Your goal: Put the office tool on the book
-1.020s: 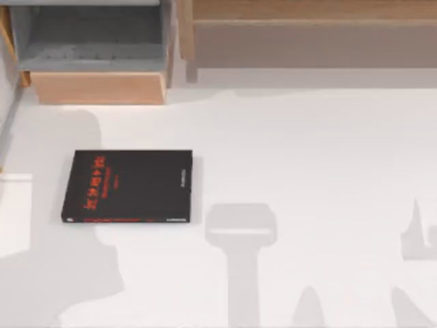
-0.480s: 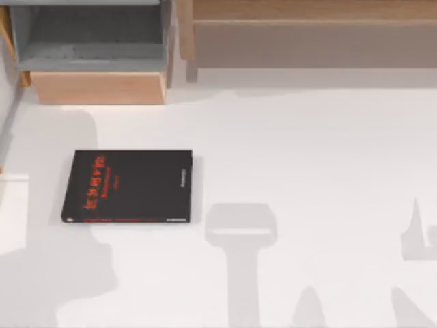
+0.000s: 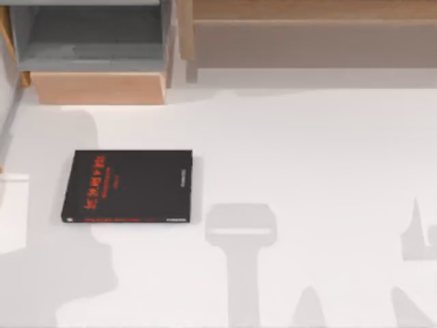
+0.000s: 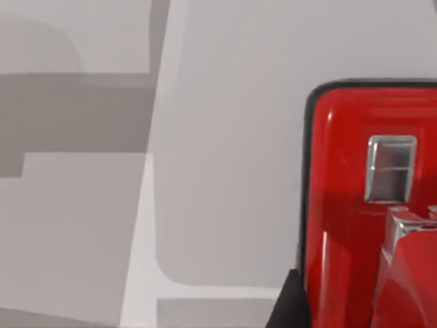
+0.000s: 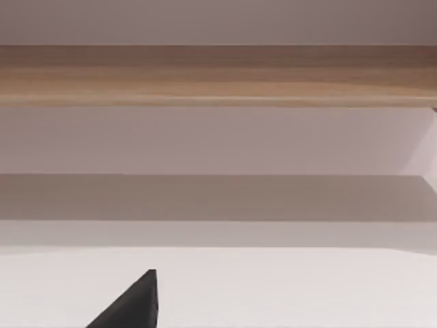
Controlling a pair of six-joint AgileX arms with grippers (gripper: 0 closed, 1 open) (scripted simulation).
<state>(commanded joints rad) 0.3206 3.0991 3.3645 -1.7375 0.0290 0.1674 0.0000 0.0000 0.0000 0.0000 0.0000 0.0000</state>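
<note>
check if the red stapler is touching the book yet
Apart. In the top view the book lies alone, its cover bare. The left wrist view shows the red stapler close up over plain white table.

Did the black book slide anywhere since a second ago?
No. The book lies in the same spot on the table, just as far from the wooden box.

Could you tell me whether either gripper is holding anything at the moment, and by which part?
It cannot be told. The red stapler sits close in the left wrist view, but only one finger is seen, against its edge. The book lies untouched on the table.
</note>
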